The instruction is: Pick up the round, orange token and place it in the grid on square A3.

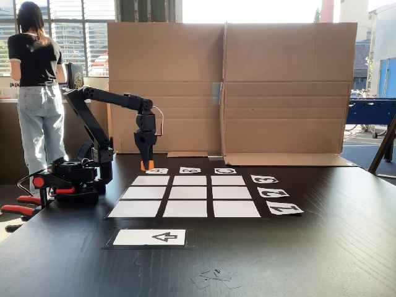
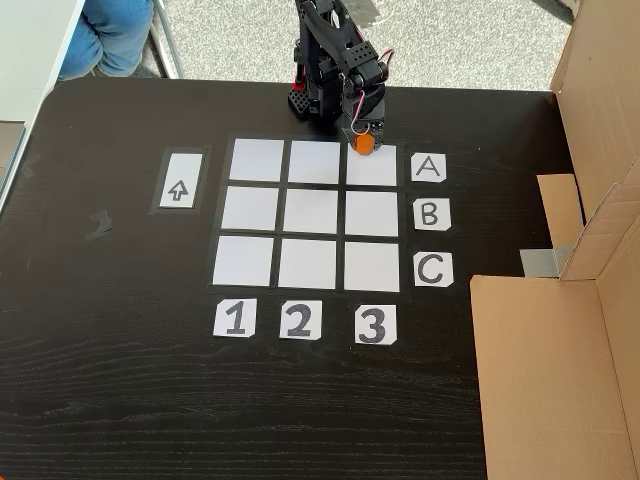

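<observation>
The orange token [image 2: 363, 144] [image 1: 148, 165] sits between the fingertips of my gripper [image 2: 362, 138] [image 1: 147, 163], which points straight down and is shut on it. The grid [image 2: 310, 213] [image 1: 185, 193] of white cells lies mid-table, edged by letter cards A, B, C and number cards 1, 2, 3. Square A3 [image 2: 373, 170] [image 1: 150, 180] is the corner cell nearest the arm's base, beside card A [image 2: 428, 168] [image 1: 157, 171]. The token hangs over that cell's outer edge, on the arm side. Whether it touches the table I cannot tell.
The arm's base [image 1: 74, 176] is clamped at the table's edge with red-handled clamps [image 1: 18, 208]. A white arrow card [image 2: 179, 191] [image 1: 150, 237] lies beside the grid. A cardboard wall [image 1: 229, 86] [image 2: 560, 330] borders one side. A person [image 1: 37, 80] stands beyond the table.
</observation>
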Tool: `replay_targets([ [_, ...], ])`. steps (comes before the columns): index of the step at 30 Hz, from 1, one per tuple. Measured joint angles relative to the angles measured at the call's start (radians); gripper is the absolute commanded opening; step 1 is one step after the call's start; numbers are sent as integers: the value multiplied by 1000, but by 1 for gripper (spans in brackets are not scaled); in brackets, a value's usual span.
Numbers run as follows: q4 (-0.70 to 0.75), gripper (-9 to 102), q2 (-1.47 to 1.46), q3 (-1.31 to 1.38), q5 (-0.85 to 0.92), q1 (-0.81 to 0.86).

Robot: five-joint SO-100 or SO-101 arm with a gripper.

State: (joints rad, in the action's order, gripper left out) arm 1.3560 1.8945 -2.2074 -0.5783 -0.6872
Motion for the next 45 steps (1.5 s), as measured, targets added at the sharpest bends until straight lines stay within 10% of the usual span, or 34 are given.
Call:
replay_targets([
  [18, -144, 1, -202, 29, -48, 9],
  [32, -190, 65, -198, -20, -107, 12],
  [45, -156, 71, 14, -106, -94, 155],
])
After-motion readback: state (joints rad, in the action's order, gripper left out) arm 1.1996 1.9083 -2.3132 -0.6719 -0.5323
